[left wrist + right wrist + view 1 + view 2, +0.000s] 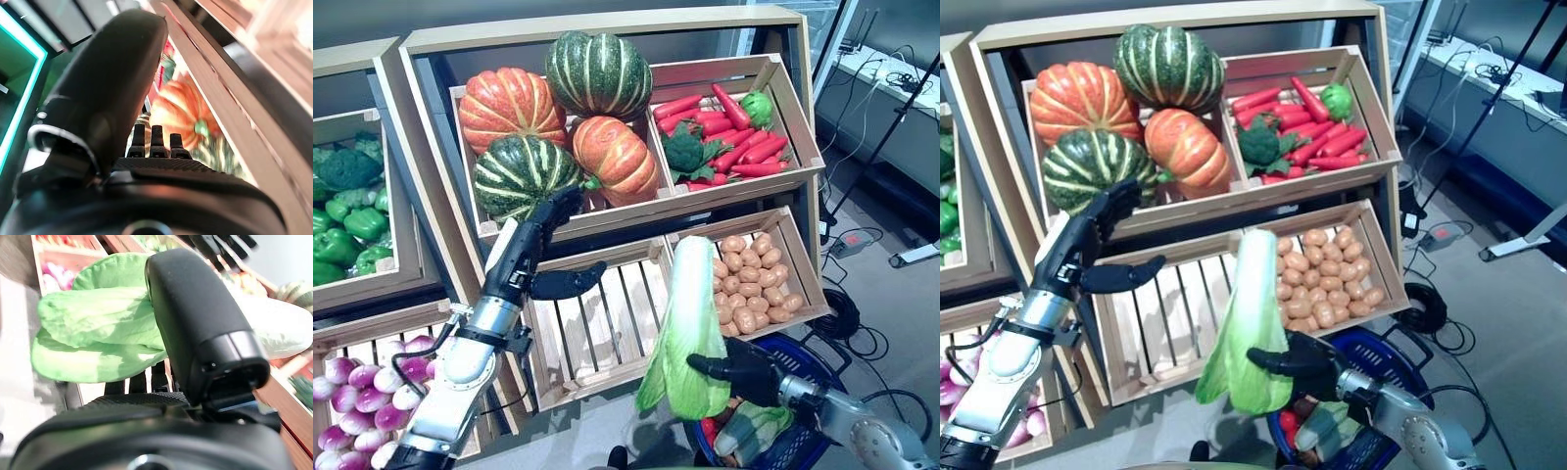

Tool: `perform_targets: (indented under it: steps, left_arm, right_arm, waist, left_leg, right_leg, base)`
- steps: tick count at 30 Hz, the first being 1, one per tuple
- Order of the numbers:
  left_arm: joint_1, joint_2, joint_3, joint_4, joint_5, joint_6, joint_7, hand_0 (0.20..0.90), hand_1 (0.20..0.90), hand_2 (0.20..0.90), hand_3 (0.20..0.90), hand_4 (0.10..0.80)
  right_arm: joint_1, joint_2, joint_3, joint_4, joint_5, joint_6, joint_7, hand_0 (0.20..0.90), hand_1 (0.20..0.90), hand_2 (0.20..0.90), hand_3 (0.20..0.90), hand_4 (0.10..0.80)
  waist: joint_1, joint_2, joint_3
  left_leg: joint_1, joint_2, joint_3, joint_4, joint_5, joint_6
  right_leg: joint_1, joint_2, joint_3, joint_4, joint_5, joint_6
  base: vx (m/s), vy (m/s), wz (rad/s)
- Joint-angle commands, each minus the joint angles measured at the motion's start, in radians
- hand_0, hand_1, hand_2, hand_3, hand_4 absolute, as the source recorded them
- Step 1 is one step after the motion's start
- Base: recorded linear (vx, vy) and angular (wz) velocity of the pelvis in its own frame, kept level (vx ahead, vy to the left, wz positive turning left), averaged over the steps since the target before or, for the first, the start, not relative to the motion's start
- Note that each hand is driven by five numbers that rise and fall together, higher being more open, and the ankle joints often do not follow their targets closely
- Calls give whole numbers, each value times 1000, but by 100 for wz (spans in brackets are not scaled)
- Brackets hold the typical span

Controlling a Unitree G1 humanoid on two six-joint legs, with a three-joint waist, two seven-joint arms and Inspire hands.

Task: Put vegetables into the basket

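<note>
The left robot hand (533,245) is hanging with fingers straight and thumb spread, holding nothing, at the front edge of the pumpkin crate (470,108), its fingertips just by the green striped pumpkin (521,174). Below it, the slatted crate (597,323) is lying bare. Further right, the right robot hand (744,370) is gripping a napa cabbage (685,333) low on its leafy end, fingers and thumb curled round it, the pale stalk pointing up in front of the potato crate (773,269). The blue basket (808,436) is sitting on the floor at the lower right, already holding some vegetables.

The cabbage is long and held near one end, so it is likely to swing or slip as it tilts; its leaves may tear in the grip, or the stalk may catch the basket rim and topple outside.

The wooden shelf (607,34) is carrying the crates in two tiers, with carrots (734,142) upper right, green peppers (342,220) and radishes (362,387) at the left. Cables are trailing over the grey floor (891,313).
</note>
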Motion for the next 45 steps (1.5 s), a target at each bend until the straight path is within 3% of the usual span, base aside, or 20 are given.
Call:
perform_targets:
  steps: [1,3,8,15,17,23,26,31,38,42,45]
  left_arm:
    - [-46,54,95,17,126,-122,103,900,900,900,900,800]
    - [-22,64,139,23,198,-106,146,900,900,900,900,800]
    - [-3,57,156,37,225,-69,208,900,900,900,900,800]
    - [-100,21,111,115,240,-41,478,900,900,900,900,800]
    - [-148,-6,81,139,261,-36,569,900,900,900,900,800]
    - [-211,-28,55,151,268,-47,695,900,900,900,900,800]
    - [-236,-45,41,151,276,-54,752,900,900,900,900,800]
    - [-312,-88,7,178,243,-90,844,900,900,900,900,800]
    - [-444,-144,-80,203,145,-112,860,900,900,900,900,800]
    - [-510,-146,-123,216,184,-101,898,900,900,900,900,800]
    - [-559,-149,-151,237,181,-116,883,900,900,900,900,800]
  right_arm:
    - [-54,18,-76,-34,26,-130,-40,300,300,300,300,400]
    - [-20,40,-123,-19,41,-152,-101,300,300,300,300,400]
    - [5,82,-172,9,107,-236,-237,300,300,300,300,400]
    - [-108,195,-222,103,160,-583,-459,300,300,300,300,400]
    - [-153,247,-243,122,180,-726,-561,300,300,300,300,400]
    - [-211,296,-292,165,255,-918,-687,300,300,300,300,400]
    - [-243,316,-292,192,281,-969,-732,300,300,300,300,400]
    - [-335,320,-282,326,313,-1007,-759,300,300,300,300,400]
    - [-585,230,-234,657,343,-919,-823,300,300,300,300,400]
    - [-722,198,-198,811,358,-894,-824,300,300,300,300,400]
    - [-797,185,-182,914,364,-798,-802,300,300,300,300,400]
  waist:
    - [-11,-33,-50]
    - [-19,-31,-42]
    - [-34,-27,-15]
    - [-64,1,158]
    - [-74,12,242]
    - [-71,23,377]
    - [-63,27,420]
    - [-47,36,455]
    - [2,56,455]
    - [27,58,455]
    - [41,60,455]
  left_leg:
    - [12,-11,6,9,-62,-18]
    - [9,-9,9,9,-64,-20]
    - [-14,-6,12,9,-63,-22]
    - [-144,-6,8,16,-29,-14]
    - [-208,-10,1,44,-9,-14]
    - [-421,-26,-1,222,-3,-32]
    - [-506,-32,-10,287,-5,-34]
    - [-622,-56,-19,360,-17,-32]
    - [-748,-94,-50,445,-32,-24]
    - [-798,-109,-54,463,-33,-15]
    - [-844,-122,-55,476,-29,-9]
  right_leg:
    - [60,-23,-33,2,-14,17]
    - [53,-19,-31,2,-18,16]
    - [27,-11,-20,2,-19,14]
    - [-137,22,18,79,-35,-15]
    - [-203,41,30,131,-43,-29]
    - [-364,53,7,276,-72,-53]
    - [-430,50,2,334,-85,-59]
    - [-542,36,-12,403,-100,-63]
    - [-673,16,-22,463,-95,-65]
    - [-728,18,-23,489,-97,-68]
    - [-777,21,-21,507,-96,-71]
  base:
    - [0,0,0]
    - [-1,-44,0]
    - [-59,-54,-2]
    - [-280,-50,-8]
    - [-357,-78,-12]
    - [-246,-71,-4]
    - [-175,-64,-2]
    - [-129,-38,5]
    - [-90,-24,11]
    - [-61,-52,12]
    - [-46,-52,11]
